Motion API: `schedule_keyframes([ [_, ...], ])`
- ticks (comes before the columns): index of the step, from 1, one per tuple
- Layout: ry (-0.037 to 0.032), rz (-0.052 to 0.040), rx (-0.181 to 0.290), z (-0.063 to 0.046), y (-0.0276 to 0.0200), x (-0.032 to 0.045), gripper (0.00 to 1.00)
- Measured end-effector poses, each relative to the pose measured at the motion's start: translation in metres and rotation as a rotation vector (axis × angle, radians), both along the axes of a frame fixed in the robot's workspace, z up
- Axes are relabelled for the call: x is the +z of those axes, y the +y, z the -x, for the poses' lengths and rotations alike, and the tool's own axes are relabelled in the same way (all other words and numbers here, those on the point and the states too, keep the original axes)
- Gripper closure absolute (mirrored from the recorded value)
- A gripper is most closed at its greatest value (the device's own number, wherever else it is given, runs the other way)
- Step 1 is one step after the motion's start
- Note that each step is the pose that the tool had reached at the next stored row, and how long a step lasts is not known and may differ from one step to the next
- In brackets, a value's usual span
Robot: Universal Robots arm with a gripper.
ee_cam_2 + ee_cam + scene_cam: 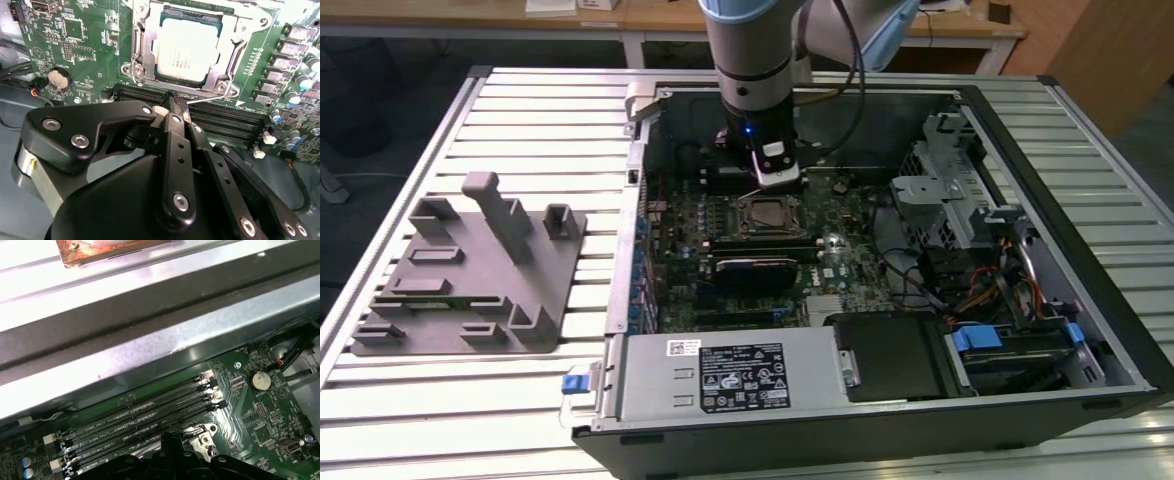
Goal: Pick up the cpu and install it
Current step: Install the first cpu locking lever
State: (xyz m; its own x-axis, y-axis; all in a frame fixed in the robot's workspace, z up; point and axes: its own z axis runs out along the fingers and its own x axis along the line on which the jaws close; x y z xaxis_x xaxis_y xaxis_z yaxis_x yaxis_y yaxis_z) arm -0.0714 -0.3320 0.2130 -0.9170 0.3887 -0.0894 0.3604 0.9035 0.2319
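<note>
The computer case (1110, 330) lies open on the slatted table (520, 110), with its green motherboard (854, 270) facing up. The arm reaches down into the case from the far side of the exterior view, and the gripper (777, 178) hangs just beside the socket (763, 215).

In the second wrist view the cpu (186, 50) sits flat inside the metal socket frame (140, 55), its silver-grey top showing. The gripper (173, 102) is apart from the chip, and its tip lies over the edge of the black memory slots (225, 117) that run along the socket. The fingers (176, 145) appear pressed together with nothing between them, though the dark linkages overlap and make this hard to judge. Whether the tip touches the board cannot be told.

In the first wrist view the gripper (170, 440) shows the same narrow tip above the memory slots (140, 420). A round coin cell battery (258, 380) lies to one side.

The grey fixture plate (454, 290) with upright pegs rests on the table at the exterior view's left, well apart from the case. The power supply (734, 375) fills the near edge of the case.
</note>
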Motion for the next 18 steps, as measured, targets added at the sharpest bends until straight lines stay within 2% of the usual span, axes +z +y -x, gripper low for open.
schedule_keyframes([
  [5, -0.0027, 0.0003, -0.008, 0.0001, 0.0001, -0.0027, 0.89],
  [10, -0.0156, 0.0003, -0.026, 0.0002, 0.0001, -0.0063, 0.89],
  [18, -0.0207, 0.0006, -0.078, 0.002, 0.0022, -0.0082, 0.89],
])
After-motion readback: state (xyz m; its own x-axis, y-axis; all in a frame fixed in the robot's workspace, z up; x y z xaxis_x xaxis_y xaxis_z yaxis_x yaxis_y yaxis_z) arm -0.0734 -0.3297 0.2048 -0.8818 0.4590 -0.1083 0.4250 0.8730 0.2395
